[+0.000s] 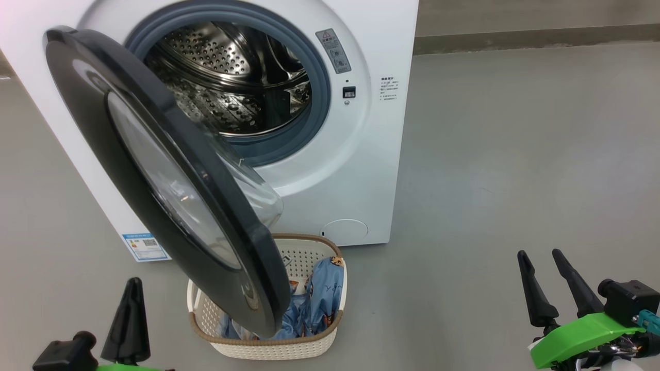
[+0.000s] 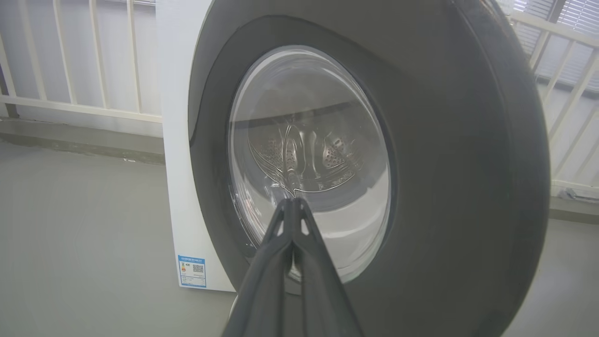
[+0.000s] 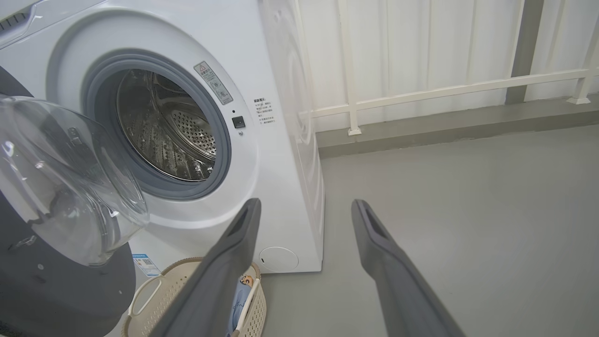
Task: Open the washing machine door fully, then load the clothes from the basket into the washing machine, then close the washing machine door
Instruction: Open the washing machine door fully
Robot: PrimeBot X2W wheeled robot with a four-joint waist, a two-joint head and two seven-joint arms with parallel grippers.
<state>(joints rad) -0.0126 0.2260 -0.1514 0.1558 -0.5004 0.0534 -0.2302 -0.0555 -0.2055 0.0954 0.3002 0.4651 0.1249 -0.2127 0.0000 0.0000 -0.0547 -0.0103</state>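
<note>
Grey smooth floor (image 1: 515,154) spreads out in front, with a white railing (image 3: 421,89) along the far wall. On the left stands the washing machine (image 1: 381,129), its steel drum (image 1: 232,77) bare inside the grey gasket (image 1: 319,103). The washing machine door (image 1: 93,134) hangs swung out to the left, partly open, and in the head view its lower edge covers part of the basket (image 1: 268,348). That basket sits on the floor just in front of the machine, with the clothes (image 1: 325,293) lying inside it. The left gripper (image 1: 135,282) is near the door's outer face, fingers pressed together on nothing. The right gripper (image 1: 539,252) is well apart on the right, fingers spread wide and empty
</note>
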